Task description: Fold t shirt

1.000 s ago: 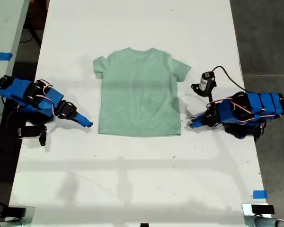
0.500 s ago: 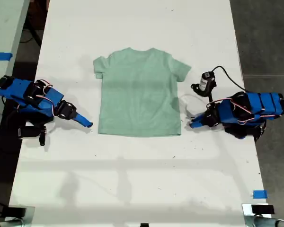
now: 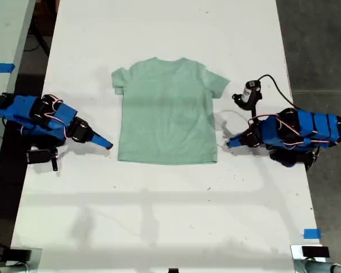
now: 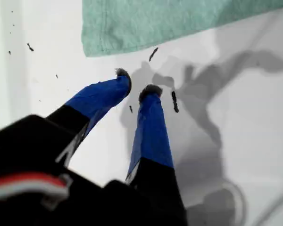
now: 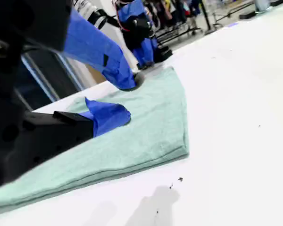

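In the exterior view we see the t shirt (image 3: 167, 111) flat at table centre, our first gripper (image 3: 228, 142) at its 4 o'clock and our second gripper (image 3: 107, 145) at 8 o'clock, both just off the hem. First wrist view: jaws narrowly parted near the shirt's corner. Second wrist view: jaws wider, empty.

two blue arms with black joints, red and white wires, blue-taped fingers (image 4: 151, 127) with dark tips
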`<state>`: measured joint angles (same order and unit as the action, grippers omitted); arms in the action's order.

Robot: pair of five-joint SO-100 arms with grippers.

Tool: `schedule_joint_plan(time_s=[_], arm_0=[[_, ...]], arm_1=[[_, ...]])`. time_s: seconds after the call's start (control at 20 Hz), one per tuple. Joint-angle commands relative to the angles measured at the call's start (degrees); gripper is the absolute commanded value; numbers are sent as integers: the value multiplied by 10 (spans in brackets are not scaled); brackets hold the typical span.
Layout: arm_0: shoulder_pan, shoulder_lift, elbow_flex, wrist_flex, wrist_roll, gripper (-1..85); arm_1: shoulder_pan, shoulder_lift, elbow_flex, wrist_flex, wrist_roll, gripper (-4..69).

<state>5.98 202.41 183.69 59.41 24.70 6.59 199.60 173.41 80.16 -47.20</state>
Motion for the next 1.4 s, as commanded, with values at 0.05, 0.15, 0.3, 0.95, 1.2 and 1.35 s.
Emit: schedule_joint_plan(time_s=[0.05,0.15,0.3,0.95,1.2,1.35], arm_0=[[-66,2,10,-4,-52,68],[-65,2,10,-4,-52,68],[-64,2,10,-4,-48,68],[-180,2,9,-3,-62,70],[-161,2,9,-3,-65,43],[-163,2,9,-3,-62,40]], arm_1=[[20,9,33,-7,0,75],[20,9,33,-7,0,75],[20,9,33,-7,2,74],[23,9,33,-7,0,74],[23,9,33,-7,0,74],[23,9,33,-7,0,74]])
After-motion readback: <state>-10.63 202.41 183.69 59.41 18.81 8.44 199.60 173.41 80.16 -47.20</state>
